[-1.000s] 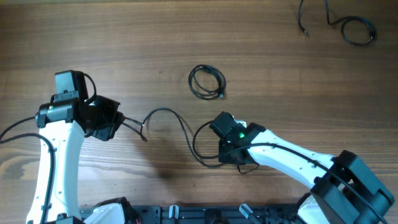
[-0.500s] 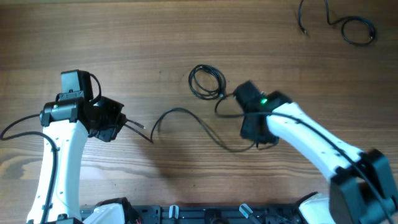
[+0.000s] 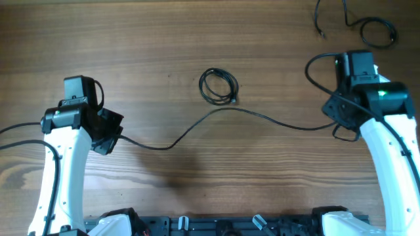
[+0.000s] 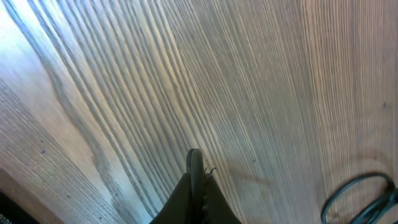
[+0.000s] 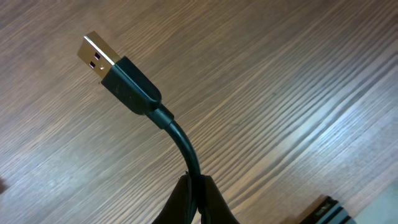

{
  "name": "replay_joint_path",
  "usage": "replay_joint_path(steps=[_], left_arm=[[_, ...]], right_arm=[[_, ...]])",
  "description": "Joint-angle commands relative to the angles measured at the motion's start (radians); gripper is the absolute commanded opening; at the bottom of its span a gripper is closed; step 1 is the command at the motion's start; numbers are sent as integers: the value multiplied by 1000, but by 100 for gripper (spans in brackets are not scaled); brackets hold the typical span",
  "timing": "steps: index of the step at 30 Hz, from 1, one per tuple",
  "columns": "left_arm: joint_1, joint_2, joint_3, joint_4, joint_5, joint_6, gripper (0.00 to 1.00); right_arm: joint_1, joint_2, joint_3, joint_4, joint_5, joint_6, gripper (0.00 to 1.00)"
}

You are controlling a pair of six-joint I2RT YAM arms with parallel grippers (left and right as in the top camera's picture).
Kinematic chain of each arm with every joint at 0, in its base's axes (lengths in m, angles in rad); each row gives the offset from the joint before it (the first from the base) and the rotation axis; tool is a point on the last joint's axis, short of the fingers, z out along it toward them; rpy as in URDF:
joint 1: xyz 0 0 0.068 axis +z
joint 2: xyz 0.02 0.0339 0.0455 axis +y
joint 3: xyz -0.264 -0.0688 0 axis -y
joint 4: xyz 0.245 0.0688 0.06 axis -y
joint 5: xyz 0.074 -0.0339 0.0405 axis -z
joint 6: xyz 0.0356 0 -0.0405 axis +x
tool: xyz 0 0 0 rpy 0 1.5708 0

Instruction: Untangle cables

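Observation:
One long black cable [image 3: 226, 110] lies stretched across the table between my two grippers. My left gripper [image 3: 117, 135] is shut on its left end; in the left wrist view the thin cable tip [image 4: 194, 157] sticks out past the closed fingers [image 4: 196, 190]. My right gripper [image 3: 335, 119] is shut on its right end; the right wrist view shows the closed fingers [image 5: 198, 190] pinching the cord just below a USB plug [image 5: 118, 67]. A small coiled cable [image 3: 218, 86] lies just above the stretched one. Another looped cable [image 3: 371, 29] lies at the far right corner.
The wooden table [image 3: 164, 46] carries only the cables. The arm bases and a black rail [image 3: 216, 226] run along the near edge. A dark cord loop [image 4: 357, 198] shows at the lower right of the left wrist view.
My right gripper has swung far right and away from the front edge with its cable end, pulling the slack cable out into a long line. My left gripper has barely moved.

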Motion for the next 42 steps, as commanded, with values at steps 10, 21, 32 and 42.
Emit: replay_joint_path(steps=[10,21,32,42], left_arm=[[10,5,-3,-59,-39,-9,47],[8,5,-3,-69,77,74,58],[8,5,-3,-69,77,74,61],[8,5,-3,-68,77,73,64]], right_arm=[[-13,-12,14,-18,-127,-103,6],[-13,52,14,-23,-144,-109,68],[94,104,13,33,-722,-439,100],[279,106,-187,381,-537,152,100]])
